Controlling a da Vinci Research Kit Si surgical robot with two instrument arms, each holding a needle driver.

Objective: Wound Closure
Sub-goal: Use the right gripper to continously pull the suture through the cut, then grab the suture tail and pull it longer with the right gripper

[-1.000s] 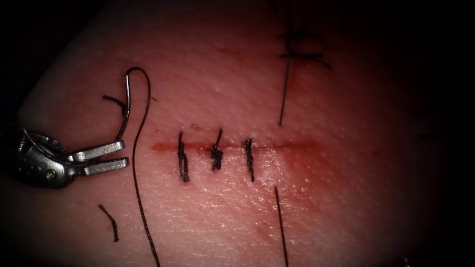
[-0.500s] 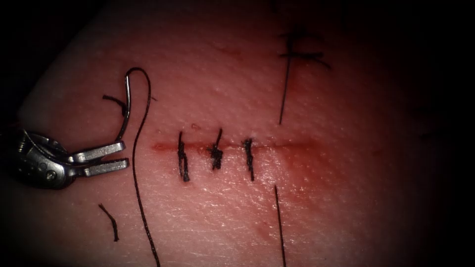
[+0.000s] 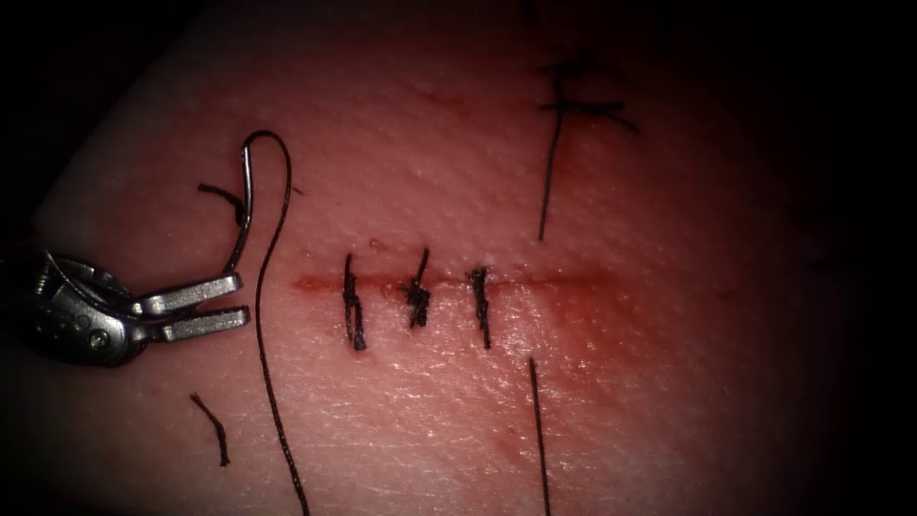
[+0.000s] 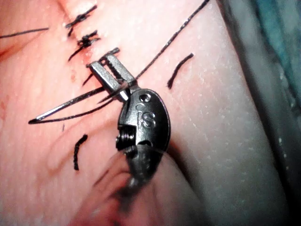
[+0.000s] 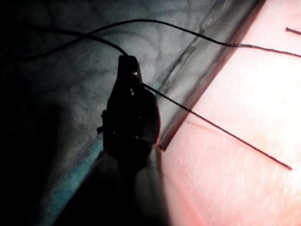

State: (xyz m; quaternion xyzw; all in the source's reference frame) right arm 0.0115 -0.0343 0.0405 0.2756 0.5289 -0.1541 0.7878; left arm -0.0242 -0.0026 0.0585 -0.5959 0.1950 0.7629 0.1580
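Observation:
The cut (image 3: 535, 281) runs across the tissue (image 3: 401, 411) with three dark stitches (image 3: 416, 296) over its left half. The curved needle (image 3: 245, 205) lies on the tissue left of the cut, not in it, with its lower end beside my left tool's upper jaw. Its thread (image 3: 270, 363) loops from its top and trails down. My left tool (image 3: 242, 296) is open and holds nothing; its wrist view shows the open tool (image 4: 103, 61) beside the needle (image 4: 66, 106). My right tool (image 5: 126, 59) is shut on thread (image 5: 211, 41) off the tissue's edge.
A thread strand (image 3: 546, 191) enters the tissue above the cut's right part and another strand (image 3: 540, 430) leaves below it. Cut ends of thread (image 3: 212, 428) lie near the left tool. A dark tangle of thread (image 3: 583, 105) sits near the picture's top, above the cut's right part. Red fluid (image 3: 583, 315) stains the cut.
The strand above the cut's right part no longer reaches the picture's upper edge; it now ends at the dark tangle. The left tool and needle have not moved.

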